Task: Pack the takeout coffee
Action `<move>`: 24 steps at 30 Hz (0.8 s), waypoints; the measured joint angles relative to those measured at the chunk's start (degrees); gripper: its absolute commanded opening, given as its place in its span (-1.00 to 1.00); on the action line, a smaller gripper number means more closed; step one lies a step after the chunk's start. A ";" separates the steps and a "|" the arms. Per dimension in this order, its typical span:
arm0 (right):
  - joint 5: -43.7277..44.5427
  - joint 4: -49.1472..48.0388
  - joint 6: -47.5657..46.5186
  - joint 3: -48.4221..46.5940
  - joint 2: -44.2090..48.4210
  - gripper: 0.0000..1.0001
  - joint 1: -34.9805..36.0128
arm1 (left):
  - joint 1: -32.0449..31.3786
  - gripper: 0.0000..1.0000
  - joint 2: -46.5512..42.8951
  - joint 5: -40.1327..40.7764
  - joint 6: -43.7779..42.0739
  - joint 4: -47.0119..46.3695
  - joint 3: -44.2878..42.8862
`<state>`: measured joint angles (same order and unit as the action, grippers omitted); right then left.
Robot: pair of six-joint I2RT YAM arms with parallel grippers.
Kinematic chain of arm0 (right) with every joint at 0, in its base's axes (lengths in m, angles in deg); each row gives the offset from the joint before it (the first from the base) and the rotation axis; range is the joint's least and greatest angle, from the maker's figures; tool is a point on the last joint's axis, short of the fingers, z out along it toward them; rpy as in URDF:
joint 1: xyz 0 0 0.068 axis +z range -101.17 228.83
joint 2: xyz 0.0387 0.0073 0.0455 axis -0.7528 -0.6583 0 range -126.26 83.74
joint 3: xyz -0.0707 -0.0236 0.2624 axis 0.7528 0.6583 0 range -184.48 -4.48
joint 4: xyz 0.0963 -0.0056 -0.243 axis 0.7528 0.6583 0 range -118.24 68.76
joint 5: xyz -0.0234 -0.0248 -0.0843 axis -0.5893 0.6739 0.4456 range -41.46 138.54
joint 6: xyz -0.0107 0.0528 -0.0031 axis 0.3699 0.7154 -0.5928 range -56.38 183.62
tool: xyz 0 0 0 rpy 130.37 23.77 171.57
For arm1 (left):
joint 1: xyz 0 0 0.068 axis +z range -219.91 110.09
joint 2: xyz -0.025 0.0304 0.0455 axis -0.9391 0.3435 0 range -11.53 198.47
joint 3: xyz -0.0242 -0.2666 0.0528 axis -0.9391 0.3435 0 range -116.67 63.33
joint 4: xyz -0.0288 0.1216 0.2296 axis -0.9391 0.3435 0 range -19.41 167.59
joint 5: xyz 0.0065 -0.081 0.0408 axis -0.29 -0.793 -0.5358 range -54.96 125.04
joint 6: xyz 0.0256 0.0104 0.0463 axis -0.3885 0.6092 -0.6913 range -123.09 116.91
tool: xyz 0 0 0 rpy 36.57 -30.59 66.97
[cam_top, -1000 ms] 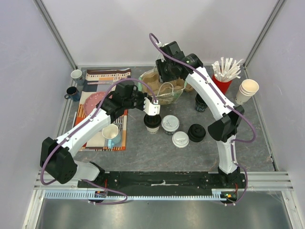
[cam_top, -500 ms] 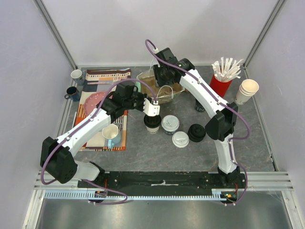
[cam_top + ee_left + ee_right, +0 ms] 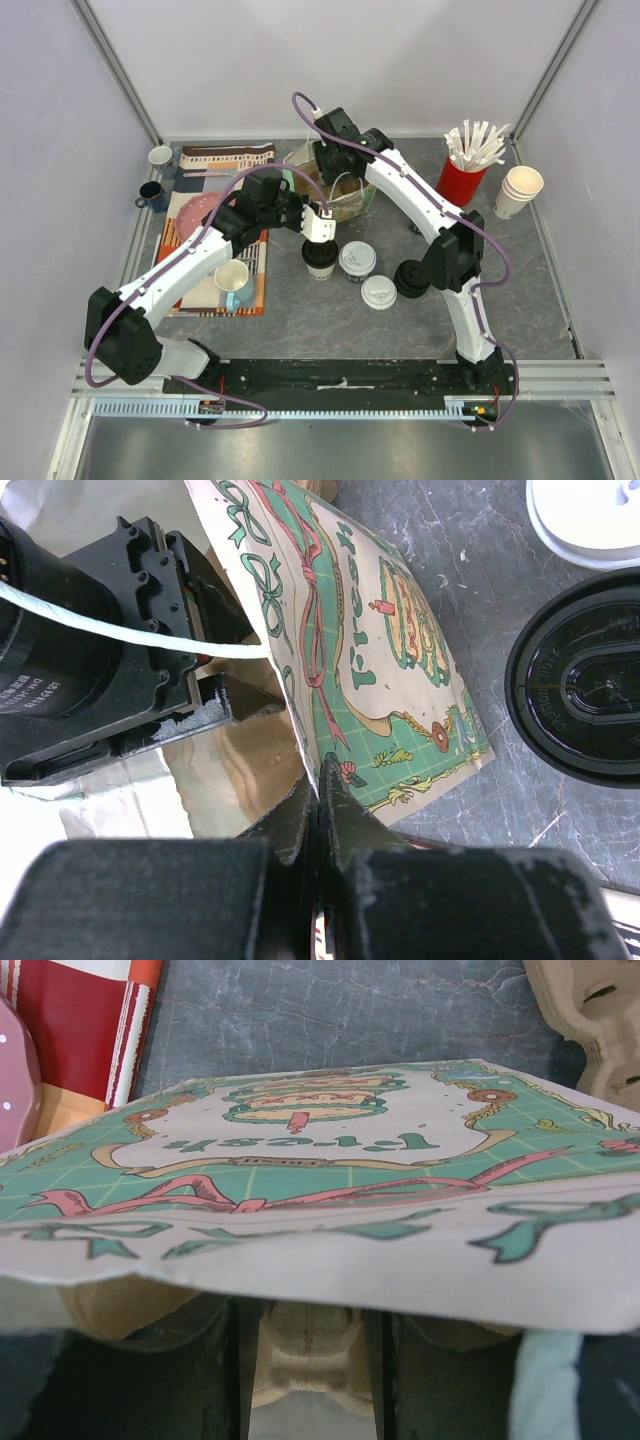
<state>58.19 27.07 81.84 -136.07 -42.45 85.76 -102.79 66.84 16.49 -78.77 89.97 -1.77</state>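
The grey stone-patterned tabletop (image 3: 300,320) stands inside pale lilac walls (image 3: 250,60), with a black rail (image 3: 340,375) carrying both arm bases along its near edge. At near left a striped placemat (image 3: 255,280) holds a white mug with a blue handle (image 3: 232,280) and, farther back, a pink plate (image 3: 195,215).

The takeout coffee is on the bare tabletop at the middle. A loose white lid (image 3: 379,291) is nearest. A white-lidded cup (image 3: 357,258) stands just beyond it to the left. A black-lidded cup (image 3: 320,258) is beside that one, and a loose black lid (image 3: 411,278) lies to the right. None of the cups is in the printed paper bag (image 3: 390,660).

The left tool (image 3: 318,785) hangs above the black-lidded cup. Its jaws are fully closed, pinching the near edge of the bag.

The right tool (image 3: 336,172) reaches into the bag mouth from the far side. Its jaws stand partly apart with a piece of moulded pulp (image 3: 300,1360) between them. I cannot tell whether they grip it.

At far right are a red cup of white straws (image 3: 462,178) and a stack of paper cups (image 3: 520,190). Two small mugs (image 3: 160,156) sit at far left.
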 measured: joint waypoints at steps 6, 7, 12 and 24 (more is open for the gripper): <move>0.09 -0.61 -1.60 0.44 0.04 0.21 0.07 | 0.00 -0.95 0.00 -0.02 0.17 0.00 -0.44; -0.17 -0.63 -1.88 0.44 0.09 0.38 0.04 | 0.00 -0.95 0.00 -0.04 0.24 0.07 -0.52; -2.21 -0.85 -3.17 0.44 1.49 0.96 0.04 | 0.00 -0.95 0.00 -0.04 0.63 0.22 -1.03; -5.31 -2.73 -3.63 0.61 8.11 0.96 0.09 | 0.00 -0.95 0.00 -0.04 2.10 1.62 -2.47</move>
<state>52.88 24.34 78.21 -135.46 -34.34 85.85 -102.79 66.84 16.45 -76.67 91.59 -4.24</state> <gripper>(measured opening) 0.981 0.028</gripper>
